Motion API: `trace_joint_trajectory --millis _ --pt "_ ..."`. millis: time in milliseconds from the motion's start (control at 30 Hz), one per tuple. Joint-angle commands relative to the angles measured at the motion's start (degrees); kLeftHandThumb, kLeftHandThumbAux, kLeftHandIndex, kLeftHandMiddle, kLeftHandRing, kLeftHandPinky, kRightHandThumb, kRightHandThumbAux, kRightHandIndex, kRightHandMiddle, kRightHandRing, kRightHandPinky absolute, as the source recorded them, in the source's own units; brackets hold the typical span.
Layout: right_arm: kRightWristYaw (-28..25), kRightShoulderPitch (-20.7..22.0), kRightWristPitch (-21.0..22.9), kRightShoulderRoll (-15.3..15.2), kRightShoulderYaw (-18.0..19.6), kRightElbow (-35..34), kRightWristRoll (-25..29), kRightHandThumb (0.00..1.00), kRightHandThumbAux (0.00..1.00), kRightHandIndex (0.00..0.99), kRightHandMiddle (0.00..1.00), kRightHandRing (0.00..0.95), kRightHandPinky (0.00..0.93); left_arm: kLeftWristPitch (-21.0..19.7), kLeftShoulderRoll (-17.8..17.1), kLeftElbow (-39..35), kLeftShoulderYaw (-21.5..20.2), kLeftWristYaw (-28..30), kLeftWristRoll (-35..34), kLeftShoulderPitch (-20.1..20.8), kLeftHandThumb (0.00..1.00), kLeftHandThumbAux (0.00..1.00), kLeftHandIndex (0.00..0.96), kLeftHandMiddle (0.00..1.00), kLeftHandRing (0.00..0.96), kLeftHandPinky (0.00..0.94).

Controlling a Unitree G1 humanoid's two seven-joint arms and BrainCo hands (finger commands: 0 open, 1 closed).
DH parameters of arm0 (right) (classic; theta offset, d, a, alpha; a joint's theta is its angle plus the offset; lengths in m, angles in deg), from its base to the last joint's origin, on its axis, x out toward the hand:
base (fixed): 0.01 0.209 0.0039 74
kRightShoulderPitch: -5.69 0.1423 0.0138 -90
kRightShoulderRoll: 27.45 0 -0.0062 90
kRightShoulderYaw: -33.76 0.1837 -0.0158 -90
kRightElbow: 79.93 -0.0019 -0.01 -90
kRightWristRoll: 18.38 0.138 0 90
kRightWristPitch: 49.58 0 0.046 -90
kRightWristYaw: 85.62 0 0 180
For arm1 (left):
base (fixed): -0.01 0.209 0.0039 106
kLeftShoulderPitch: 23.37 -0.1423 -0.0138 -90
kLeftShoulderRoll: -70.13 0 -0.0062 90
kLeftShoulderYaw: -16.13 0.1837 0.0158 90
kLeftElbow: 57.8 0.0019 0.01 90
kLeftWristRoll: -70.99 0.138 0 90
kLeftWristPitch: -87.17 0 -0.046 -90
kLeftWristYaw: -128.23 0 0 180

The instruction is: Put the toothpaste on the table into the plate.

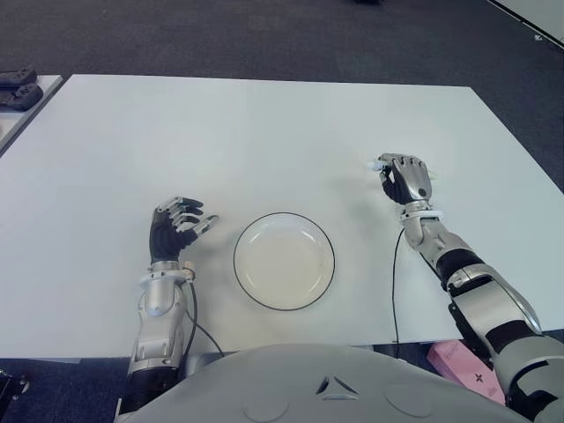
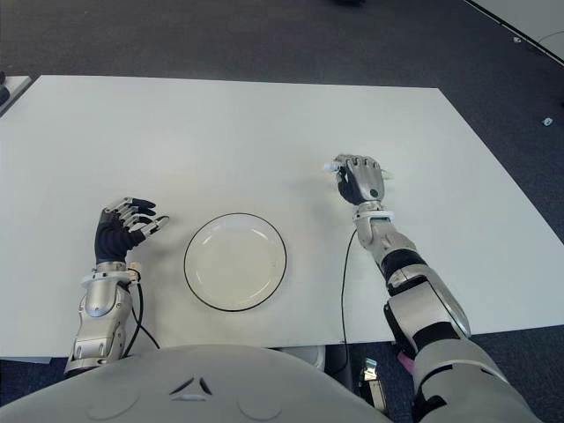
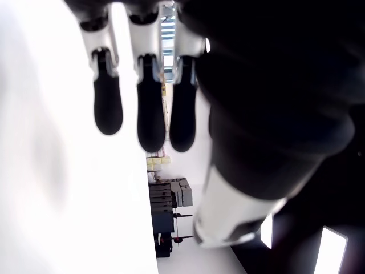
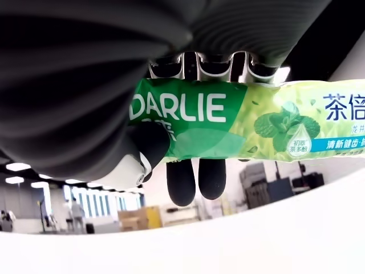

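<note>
A green and white toothpaste tube [image 4: 239, 123] marked DARLIE lies across my right hand [image 1: 405, 182], whose fingers [image 4: 197, 180] and thumb are curled shut around it. In the eye views the hand covers most of the tube; its white cap end [image 1: 374, 164] pokes out to the left and a little of its other end to the right. This hand is over the table to the right of the plate and a little beyond it. The white plate [image 1: 284, 261] with a dark rim sits empty near the front edge. My left hand [image 1: 179, 226] shows just left of the plate, its fingers [image 3: 151, 117] partly curled and holding nothing.
The white table [image 1: 264, 132] stretches far behind the plate. A thin black cable [image 1: 394, 291] runs along my right forearm to the front edge. Dark objects [image 1: 18, 86] sit on a neighbouring surface at far left. A pink box [image 1: 458, 359] shows below the table at right.
</note>
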Motion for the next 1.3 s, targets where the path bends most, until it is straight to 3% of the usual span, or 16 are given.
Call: trace_joint_trajectory --millis 33,500,867,1300 --pt "0.05 -1.73 -1.85 -1.16 2.08 -6.66 0.60 0.847 0.682 0.394 0.544 0.858 0.850 -0.97 0.45 0.59 -0.04 -0.19 -0.11 0.61 0.042 0.998 0.532 0.485 0.525 0.520" --pt "-3.45 -8.33 -6.36 -0.84 6.92 -26.28 1.14 0.850 0.680 0.395 0.546 0.868 0.861 -1.89 0.87 0.71 -0.06 -0.49 -0.08 1.00 0.096 0.998 0.531 0.476 0.520 0.530" --pt "-0.27 -11.19 -13.90 1.55 3.98 -35.57 -6.37 0.851 0.679 0.396 0.546 0.866 0.858 -1.26 1.20 0.93 0.21 -0.45 0.13 1.21 0.091 0.998 0.530 0.474 0.513 0.521" --pt "-0.39 -14.56 -18.42 1.54 -0.38 -43.93 -15.65 0.851 0.680 0.397 0.545 0.871 0.871 -0.09 1.22 2.04 0.19 -0.18 0.10 1.58 0.080 0.998 0.534 0.487 0.522 0.528"
